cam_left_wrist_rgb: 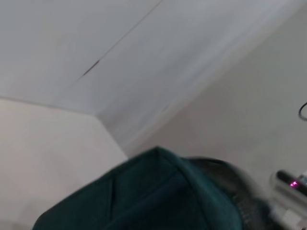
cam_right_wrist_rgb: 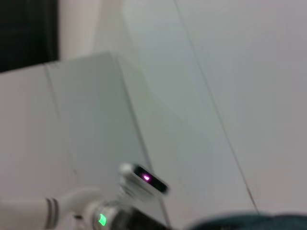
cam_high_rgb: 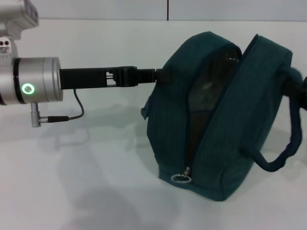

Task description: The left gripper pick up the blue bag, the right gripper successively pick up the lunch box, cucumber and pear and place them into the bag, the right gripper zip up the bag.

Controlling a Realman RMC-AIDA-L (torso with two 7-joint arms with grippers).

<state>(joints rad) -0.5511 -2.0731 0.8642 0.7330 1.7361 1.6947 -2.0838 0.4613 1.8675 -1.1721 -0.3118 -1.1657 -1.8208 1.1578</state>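
Your blue bag upright on the white table, zipper open with its ring pull low at the front, left gripper reaching the bag's upper edge, grip unclear, right gripper beside the bag's handle, finger state unclear.

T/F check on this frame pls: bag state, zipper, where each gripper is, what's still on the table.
1. The blue bag stands on the table with its top gaping open. True.
2. The zipper pull sits at the top of the bag. False: it hangs low, near the bag's base.
3. The left gripper reaches the bag's side. True.
4. A pear lies on the table beside the bag. False: no pear shows there.
5. The right gripper shows clearly in the head view. False: only a dark blur sits by the handle.
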